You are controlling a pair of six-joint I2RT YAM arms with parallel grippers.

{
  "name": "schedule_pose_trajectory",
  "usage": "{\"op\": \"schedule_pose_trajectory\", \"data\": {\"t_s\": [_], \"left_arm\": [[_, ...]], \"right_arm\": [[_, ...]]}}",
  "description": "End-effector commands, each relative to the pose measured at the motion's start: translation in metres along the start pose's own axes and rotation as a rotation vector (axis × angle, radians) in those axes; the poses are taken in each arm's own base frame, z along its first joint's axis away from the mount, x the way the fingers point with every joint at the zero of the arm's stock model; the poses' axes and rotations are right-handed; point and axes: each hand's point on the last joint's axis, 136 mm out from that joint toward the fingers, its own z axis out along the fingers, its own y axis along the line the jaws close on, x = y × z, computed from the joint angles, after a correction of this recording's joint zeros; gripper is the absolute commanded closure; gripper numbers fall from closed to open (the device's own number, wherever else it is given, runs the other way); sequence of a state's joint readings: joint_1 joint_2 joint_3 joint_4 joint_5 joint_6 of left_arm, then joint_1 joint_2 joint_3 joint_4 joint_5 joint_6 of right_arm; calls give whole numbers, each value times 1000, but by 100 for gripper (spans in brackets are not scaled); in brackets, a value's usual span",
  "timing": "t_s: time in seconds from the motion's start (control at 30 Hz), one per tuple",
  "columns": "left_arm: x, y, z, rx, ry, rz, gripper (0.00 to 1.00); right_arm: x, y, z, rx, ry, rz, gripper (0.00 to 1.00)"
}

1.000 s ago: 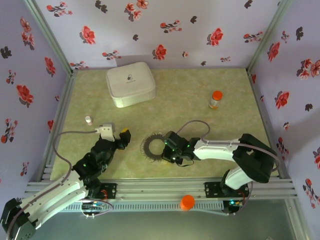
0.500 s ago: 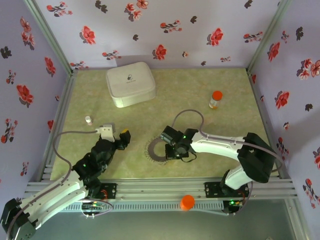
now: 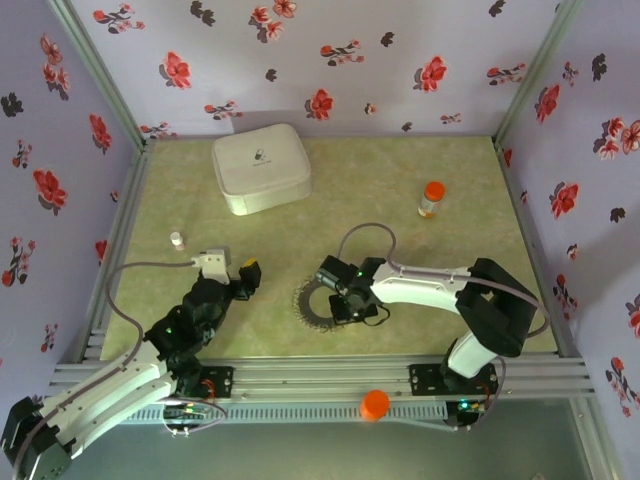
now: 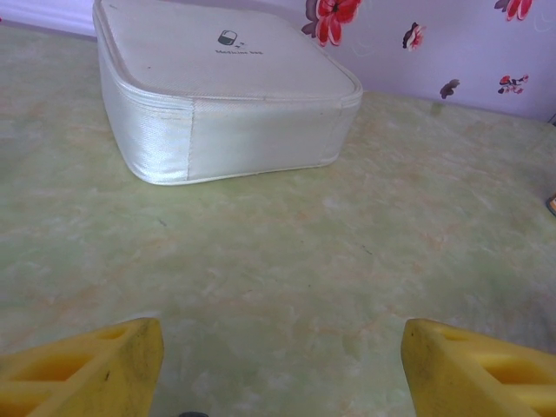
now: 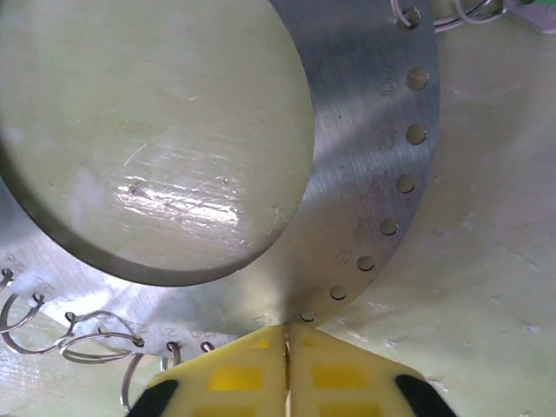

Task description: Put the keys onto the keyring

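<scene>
From above: has turned the right gripper point(image 3: 330, 292) over the keyring point(image 3: 305, 305) by the table's point(image 3: 450, 300) near edge, nudging it nearer. Likely still positioning, no key on yet. Left wrist: holds the left gripper point(image 4: 282, 373) spread wide. Right wrist: shows pads point(image 5: 234, 378) pressed together at its flat grey rim, with numbered holes point(image 5: 407, 184) and wire loops point(image 5: 87, 343).
</scene>
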State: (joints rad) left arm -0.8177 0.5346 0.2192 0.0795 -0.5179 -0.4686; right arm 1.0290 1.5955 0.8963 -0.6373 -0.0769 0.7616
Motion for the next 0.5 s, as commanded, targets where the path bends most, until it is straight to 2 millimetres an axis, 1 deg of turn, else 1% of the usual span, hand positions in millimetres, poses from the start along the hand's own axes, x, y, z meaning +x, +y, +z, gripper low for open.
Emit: {"op": "schedule_pose_trajectory", "data": {"t_s": [0.0, 0.23, 0.4, 0.47], "left_arm": [[-4, 1, 1, -7, -10, 11, 27], [-6, 0, 1, -6, -14, 17, 27], [-7, 0, 0, -5, -16, 19, 27], [-7, 0, 0, -4, -15, 19, 27]], "right_arm": [[4, 7, 0, -16, 24, -6, 85], [8, 11, -2, -55, 33, 54, 82], [9, 5, -4, -63, 11, 150, 80], [9, 0, -6, -67, -5, 203, 76]]}}
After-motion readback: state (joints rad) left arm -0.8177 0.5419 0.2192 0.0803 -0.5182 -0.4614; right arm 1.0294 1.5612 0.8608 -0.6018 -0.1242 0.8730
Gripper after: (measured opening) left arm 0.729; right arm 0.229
